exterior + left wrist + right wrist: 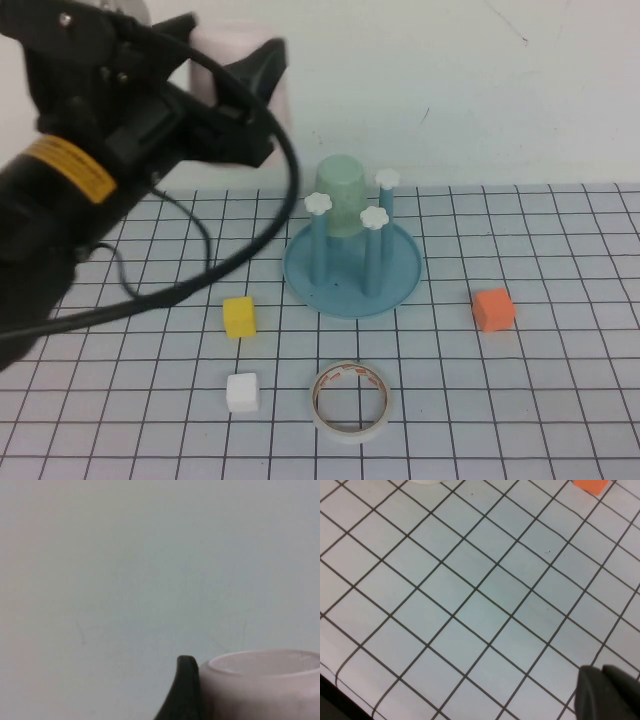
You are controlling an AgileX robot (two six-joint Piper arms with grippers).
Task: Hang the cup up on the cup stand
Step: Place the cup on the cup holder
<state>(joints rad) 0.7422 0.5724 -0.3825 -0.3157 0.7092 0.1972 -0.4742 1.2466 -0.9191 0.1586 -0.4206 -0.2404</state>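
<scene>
Two grippers: left gripper point(235, 75) holds cup point(240, 60); right gripper point(607, 695) shut.

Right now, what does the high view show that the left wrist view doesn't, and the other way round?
Only the high view shows the cup stand with a pale green cup upside down on a peg, the yellow block, white block, orange block, tape roll and gridded table. Only the left wrist view shows the pink cup's upturned base against a finger, from close up. Both show the left gripper holding the pink cup, raised left of the stand. The right gripper, shut, appears in neither; its own camera shows it over bare grid.
</scene>
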